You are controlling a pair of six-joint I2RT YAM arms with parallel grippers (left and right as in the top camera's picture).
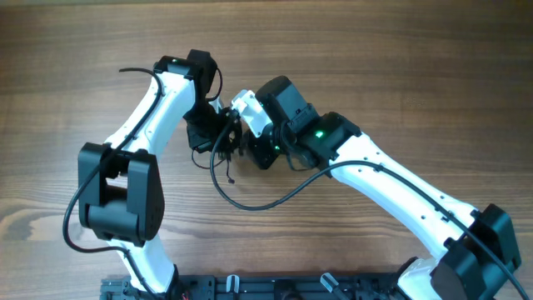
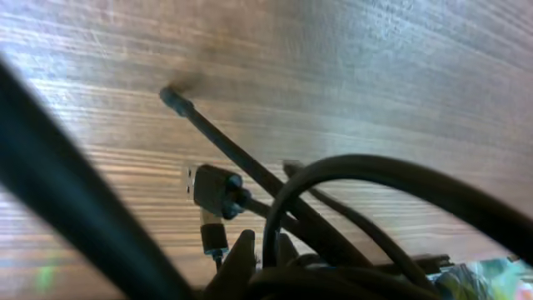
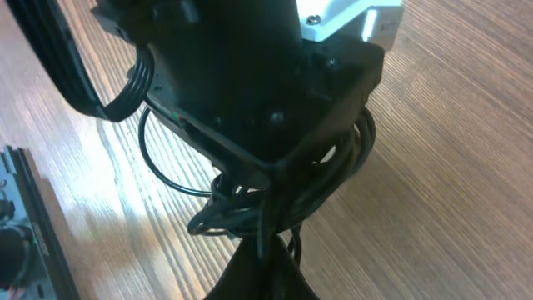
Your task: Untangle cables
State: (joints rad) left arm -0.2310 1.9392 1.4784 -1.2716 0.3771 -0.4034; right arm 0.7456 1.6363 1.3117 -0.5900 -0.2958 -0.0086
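Note:
The cables [image 1: 223,143] hang as a tangled black bunch between both grippers near the table's middle, with one loose strand [image 1: 226,177] dropping toward me. My left gripper [image 1: 202,133] is on the left of the bunch and my right gripper [image 1: 242,143] is on its right. In the left wrist view the left gripper [image 2: 265,243] is shut on a thin cord loop; a silvery plug [image 2: 206,185] hangs beside it. In the right wrist view the right gripper [image 3: 265,250] is shut below the knotted cables [image 3: 225,212]. The left gripper's black body [image 3: 241,75] hides the bunch's top.
A thicker black arm cable [image 1: 266,202] curves over the wood in front of the bunch. A black rail [image 1: 250,287] runs along the near edge, also visible as the rail [image 3: 25,225] at left. Both arms crowd the table's middle.

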